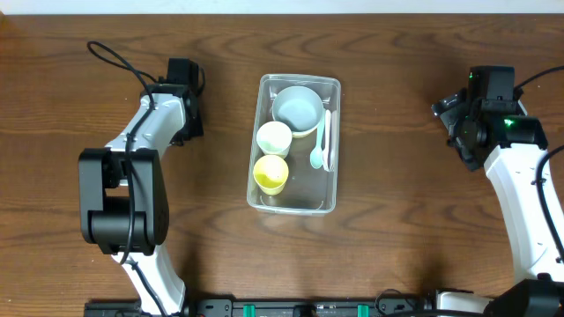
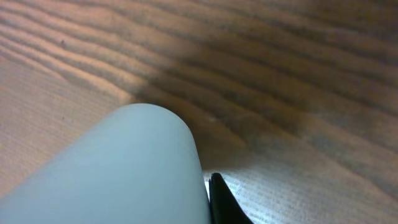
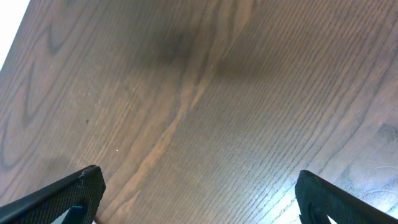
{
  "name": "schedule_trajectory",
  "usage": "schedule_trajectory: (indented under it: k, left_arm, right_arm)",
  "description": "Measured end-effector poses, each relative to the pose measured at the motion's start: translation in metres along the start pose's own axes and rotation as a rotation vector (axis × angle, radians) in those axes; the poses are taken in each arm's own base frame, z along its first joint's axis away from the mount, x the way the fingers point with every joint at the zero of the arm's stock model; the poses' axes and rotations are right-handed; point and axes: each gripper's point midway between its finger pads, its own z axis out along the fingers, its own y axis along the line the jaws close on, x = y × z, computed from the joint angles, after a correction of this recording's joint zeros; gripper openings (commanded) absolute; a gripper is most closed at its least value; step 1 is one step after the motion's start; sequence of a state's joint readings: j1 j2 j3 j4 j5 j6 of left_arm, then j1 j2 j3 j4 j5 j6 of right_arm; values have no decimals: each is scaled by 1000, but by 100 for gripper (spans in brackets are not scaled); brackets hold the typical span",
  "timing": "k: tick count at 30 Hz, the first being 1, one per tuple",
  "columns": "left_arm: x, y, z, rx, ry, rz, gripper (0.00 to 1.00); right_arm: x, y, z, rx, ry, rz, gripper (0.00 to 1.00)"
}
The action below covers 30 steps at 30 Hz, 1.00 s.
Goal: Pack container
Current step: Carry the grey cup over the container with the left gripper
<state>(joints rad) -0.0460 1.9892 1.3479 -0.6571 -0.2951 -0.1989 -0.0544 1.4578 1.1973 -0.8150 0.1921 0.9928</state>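
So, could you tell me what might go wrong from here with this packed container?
The blue bowl seems to rest on something yellowish at the far end of the container, so it may sit high and tip if the tub is moved. The yellow cup looks tilted and the spoon lies loose along one wall; both could shift.

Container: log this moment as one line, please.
container: holds blue bowl, cream cup, yellow cup, blue spoon | right end effector: open, empty, away from container | left end effector: aside, state unclear
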Motion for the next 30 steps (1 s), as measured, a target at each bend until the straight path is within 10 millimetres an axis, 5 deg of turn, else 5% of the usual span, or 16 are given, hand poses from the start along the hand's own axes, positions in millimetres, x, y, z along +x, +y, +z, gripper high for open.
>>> schedule_trajectory:
  k: [8,13,22,30]
  left_arm:
    - [25,4,-10,7,97,-46,6]
    - [36,-5,-43,134,137,-71,6]
    - [40,-43,-170,537,17,-45,6]
    - [91,-119,-272,770,-142,285,6]
  right_arm:
    - [0,0,0,0,0,0,99]
    - [0,0,0,0,0,0,99]
    - [0,0,0,0,0,0,99]
    - [0,0,0,0,0,0,99]
